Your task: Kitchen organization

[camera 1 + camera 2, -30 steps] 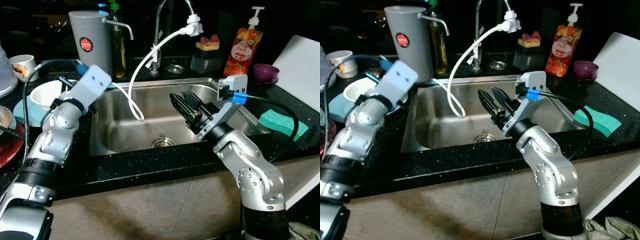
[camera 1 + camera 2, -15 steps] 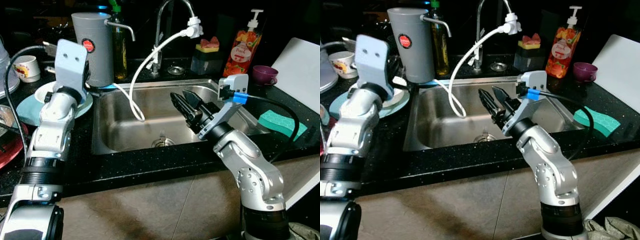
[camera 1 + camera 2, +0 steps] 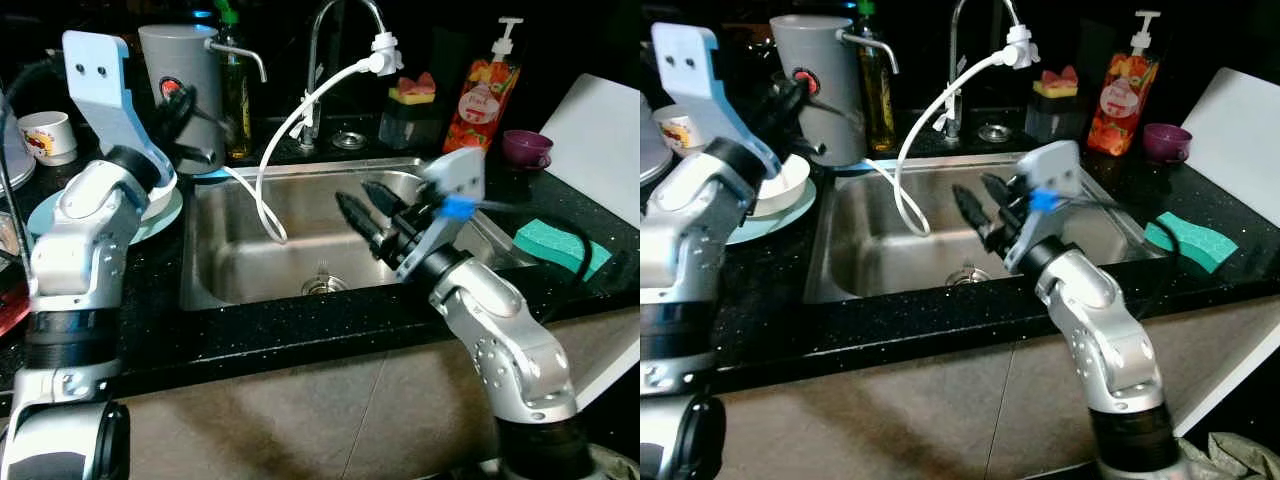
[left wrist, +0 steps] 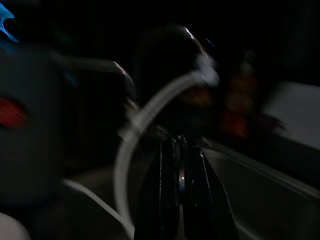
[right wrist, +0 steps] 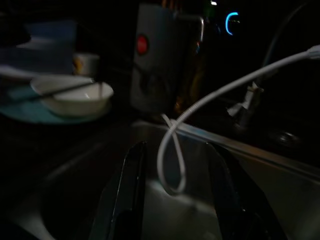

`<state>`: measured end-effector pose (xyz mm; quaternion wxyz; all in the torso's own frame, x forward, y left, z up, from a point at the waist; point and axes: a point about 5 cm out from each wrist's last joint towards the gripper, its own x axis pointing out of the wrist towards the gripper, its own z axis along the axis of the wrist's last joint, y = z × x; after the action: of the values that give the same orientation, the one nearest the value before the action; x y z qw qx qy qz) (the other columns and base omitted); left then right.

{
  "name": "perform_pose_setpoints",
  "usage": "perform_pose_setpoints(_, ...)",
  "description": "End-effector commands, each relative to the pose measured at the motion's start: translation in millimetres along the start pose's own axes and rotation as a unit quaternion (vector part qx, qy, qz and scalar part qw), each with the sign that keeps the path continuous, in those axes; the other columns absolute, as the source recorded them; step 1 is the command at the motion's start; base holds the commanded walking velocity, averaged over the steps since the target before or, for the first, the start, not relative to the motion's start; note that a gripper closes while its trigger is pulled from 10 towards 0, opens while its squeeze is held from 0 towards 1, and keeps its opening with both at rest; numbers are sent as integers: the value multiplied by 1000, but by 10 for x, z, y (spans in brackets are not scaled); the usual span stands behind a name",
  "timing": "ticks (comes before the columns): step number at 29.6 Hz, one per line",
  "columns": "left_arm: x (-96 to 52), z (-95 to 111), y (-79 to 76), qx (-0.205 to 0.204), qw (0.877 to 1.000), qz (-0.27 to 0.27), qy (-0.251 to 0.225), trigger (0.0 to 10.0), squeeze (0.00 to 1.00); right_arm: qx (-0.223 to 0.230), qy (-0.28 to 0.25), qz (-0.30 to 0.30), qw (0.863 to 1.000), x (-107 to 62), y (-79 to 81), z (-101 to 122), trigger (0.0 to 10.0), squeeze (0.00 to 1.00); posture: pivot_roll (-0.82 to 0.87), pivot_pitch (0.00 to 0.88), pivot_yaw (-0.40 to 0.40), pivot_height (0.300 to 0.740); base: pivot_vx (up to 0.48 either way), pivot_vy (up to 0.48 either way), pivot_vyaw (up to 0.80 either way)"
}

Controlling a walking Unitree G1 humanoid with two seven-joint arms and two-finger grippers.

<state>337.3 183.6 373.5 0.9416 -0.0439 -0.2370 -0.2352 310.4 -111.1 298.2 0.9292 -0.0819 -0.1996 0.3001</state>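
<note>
The left arm is rising from the lower left of the head views, its silver forearm bending at the elbow and reaching toward 1 o'clock. Its wrist is carrying a pale blue camera plate tilted up at 11 o'clock. The left claw (image 3: pixel 178 108) is pointing toward 2 o'clock, and in its wrist view the two black fingers (image 4: pixel 170 200) are lying pressed together.

The right arm is coming up from the lower right, elbow bent, forearm stretching toward 10 o'clock. The right claw (image 3: pixel 372 218) is holding its fingers (image 5: pixel 127 200) spread apart, gripping nothing.
</note>
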Motion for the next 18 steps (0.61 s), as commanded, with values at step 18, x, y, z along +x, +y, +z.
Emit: perform_pose_setpoints(18,-175,12,-325,-149,964,-195,98,10000,0,-120,37,65,990,-50,176,-203,10000,0,47,186,-42,740,0,0,0)
